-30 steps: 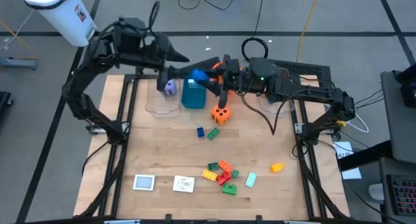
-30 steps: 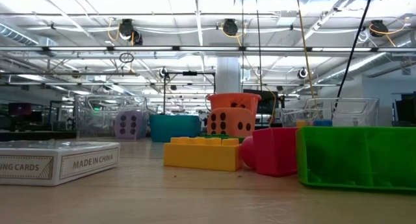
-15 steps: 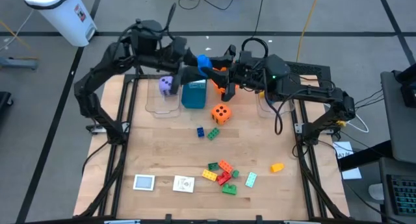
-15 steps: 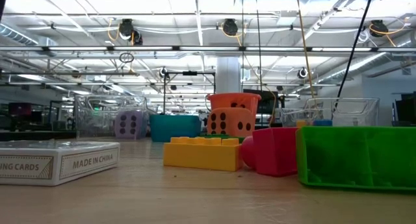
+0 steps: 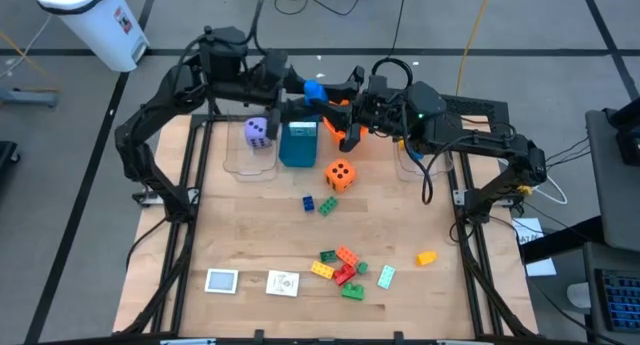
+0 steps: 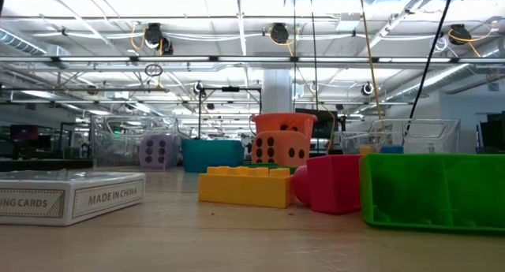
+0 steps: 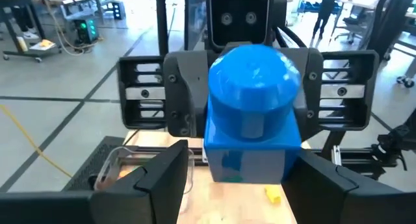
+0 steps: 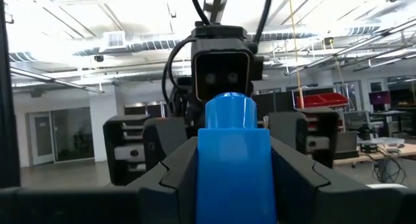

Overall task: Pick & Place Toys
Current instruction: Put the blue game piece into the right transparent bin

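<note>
I read both arms meeting above the far edge of the table. The left gripper (image 5: 296, 89) and the right gripper (image 5: 338, 93) face each other, with one blue brick (image 5: 314, 90) between them. In the left wrist view, the left fingers (image 7: 159, 182) flank the brick (image 7: 252, 113) on both sides. In the right wrist view, the right fingers (image 8: 174, 175) clamp the same brick (image 8: 233, 156), so I log only the right gripper as closed on it.

Directly below the handover point stands the teal box (image 5: 298, 143). A clear bin (image 5: 240, 165) beside it holds the purple die (image 5: 257, 131). The orange die (image 5: 340, 174) rests on the table just beside the box. Nearer the middle lie a small blue brick (image 5: 309, 203) and a green brick (image 5: 327, 207), slightly apart. Toward the near edge I see a mixed brick cluster (image 5: 342, 270), a lone yellow brick (image 5: 427, 257) and two white cards (image 5: 222, 281).
</note>
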Robot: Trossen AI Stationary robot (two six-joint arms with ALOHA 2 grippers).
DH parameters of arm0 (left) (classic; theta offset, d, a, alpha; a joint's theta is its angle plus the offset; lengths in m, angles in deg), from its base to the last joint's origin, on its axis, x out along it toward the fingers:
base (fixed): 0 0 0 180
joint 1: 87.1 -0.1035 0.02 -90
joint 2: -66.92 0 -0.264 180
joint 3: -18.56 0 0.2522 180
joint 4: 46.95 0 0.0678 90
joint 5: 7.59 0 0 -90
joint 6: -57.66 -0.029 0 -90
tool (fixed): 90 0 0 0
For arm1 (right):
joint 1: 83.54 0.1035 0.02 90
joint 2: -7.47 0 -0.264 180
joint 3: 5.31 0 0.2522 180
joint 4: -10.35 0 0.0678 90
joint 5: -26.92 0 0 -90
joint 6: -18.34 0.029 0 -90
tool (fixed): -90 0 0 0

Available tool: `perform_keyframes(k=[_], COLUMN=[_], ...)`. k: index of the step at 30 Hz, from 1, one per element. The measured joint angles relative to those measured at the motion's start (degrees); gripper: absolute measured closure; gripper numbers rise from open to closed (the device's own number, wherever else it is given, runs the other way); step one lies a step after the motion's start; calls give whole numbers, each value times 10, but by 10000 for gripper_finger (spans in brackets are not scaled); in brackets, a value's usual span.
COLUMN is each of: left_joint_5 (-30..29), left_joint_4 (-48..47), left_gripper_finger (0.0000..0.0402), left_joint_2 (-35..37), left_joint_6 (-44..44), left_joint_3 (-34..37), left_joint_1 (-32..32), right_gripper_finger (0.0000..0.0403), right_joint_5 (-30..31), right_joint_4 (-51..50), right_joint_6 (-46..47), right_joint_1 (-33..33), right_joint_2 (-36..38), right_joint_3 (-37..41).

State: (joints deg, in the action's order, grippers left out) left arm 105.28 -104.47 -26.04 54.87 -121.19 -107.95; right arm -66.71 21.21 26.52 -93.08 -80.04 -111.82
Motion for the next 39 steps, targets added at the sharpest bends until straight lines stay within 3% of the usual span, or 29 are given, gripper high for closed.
perform_keyframes(k=[9, 21, 28, 34, 39], left_joint_5=[12, 29, 43, 45, 46], left_joint_4=[-1, 4, 6, 5, 5], left_gripper_finger=[170, 251, 232, 254, 249], left_joint_2=[9, 4, 4, 4, 3], left_joint_6=[6, 18, 16, 7, 4], left_joint_3=[0, -1, -1, -1, -1], left_joint_1=[-7, -3, -3, -3, -3], right_gripper_finger=[263, 264, 259, 250, 243], right_joint_5=[-5, -8, -10, -11, -11], right_joint_4=[4, 9, 9, 9, 9], right_joint_6=[-3, 0, 5, 8, 8], right_joint_1=[0, 1, 1, 1, 1], right_joint_2=[0, 0, 0, 0, 0], right_joint_3=[0, 0, 0, 0, 0])
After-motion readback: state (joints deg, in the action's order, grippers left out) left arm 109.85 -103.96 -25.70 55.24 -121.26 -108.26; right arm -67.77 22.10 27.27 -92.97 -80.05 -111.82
